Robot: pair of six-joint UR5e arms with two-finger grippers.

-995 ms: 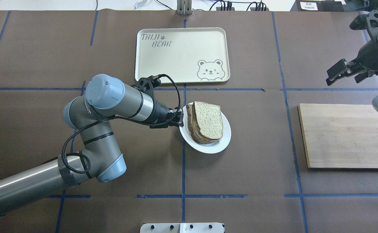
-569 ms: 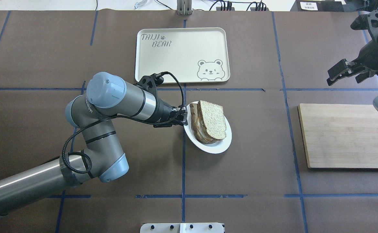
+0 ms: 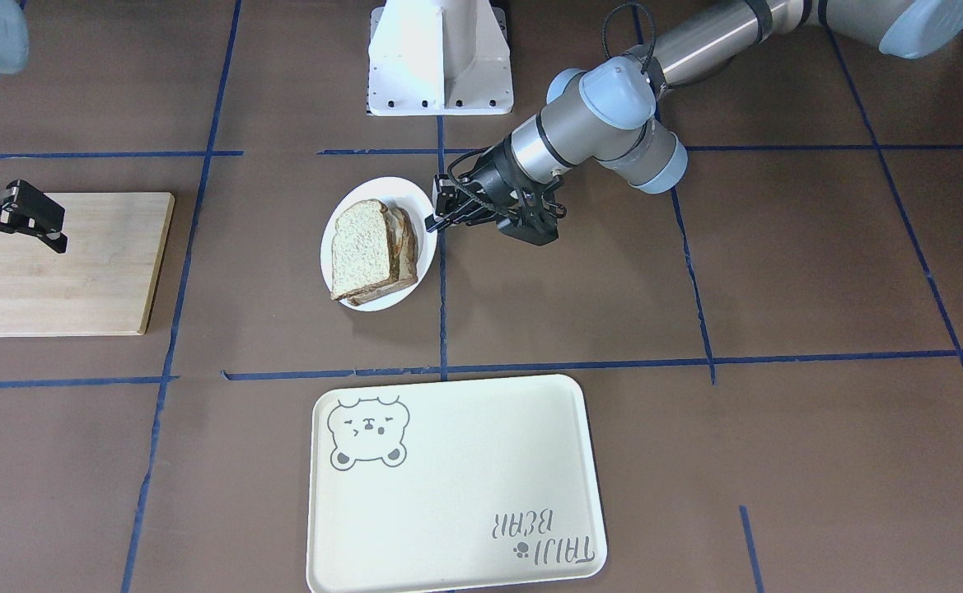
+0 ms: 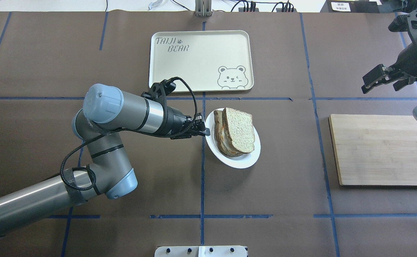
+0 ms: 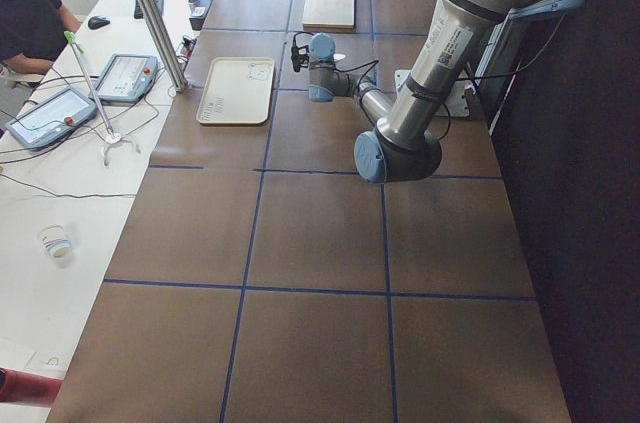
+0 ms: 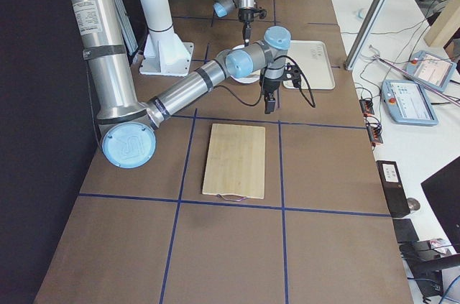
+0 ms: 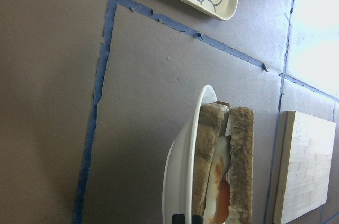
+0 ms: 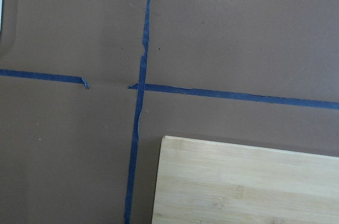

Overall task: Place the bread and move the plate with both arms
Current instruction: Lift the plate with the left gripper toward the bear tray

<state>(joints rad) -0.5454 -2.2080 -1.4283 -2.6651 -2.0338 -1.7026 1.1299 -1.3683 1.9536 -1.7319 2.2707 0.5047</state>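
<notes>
The plain bread slice (image 4: 239,129) lies on top of a second slice with egg, stacked on the small white plate (image 4: 242,162). My left gripper (image 4: 205,132) is shut on the plate's left rim; the plate looks tilted. The front-facing view shows the bread (image 3: 361,247), the plate (image 3: 341,216) and the left gripper (image 3: 434,221). The left wrist view shows the plate (image 7: 180,176) edge-on with the bread (image 7: 241,166) on the stack. My right gripper (image 4: 379,80) is open and empty, beyond the wooden board, at the far right.
The cream bear tray (image 4: 201,59) lies just beyond the plate. A wooden cutting board (image 4: 383,150) lies at the right, also in the right wrist view (image 8: 243,181). Blue tape lines cross the brown table.
My left gripper has moved up with the plate and sandwich in its hold. The right gripper has barely shifted.
</notes>
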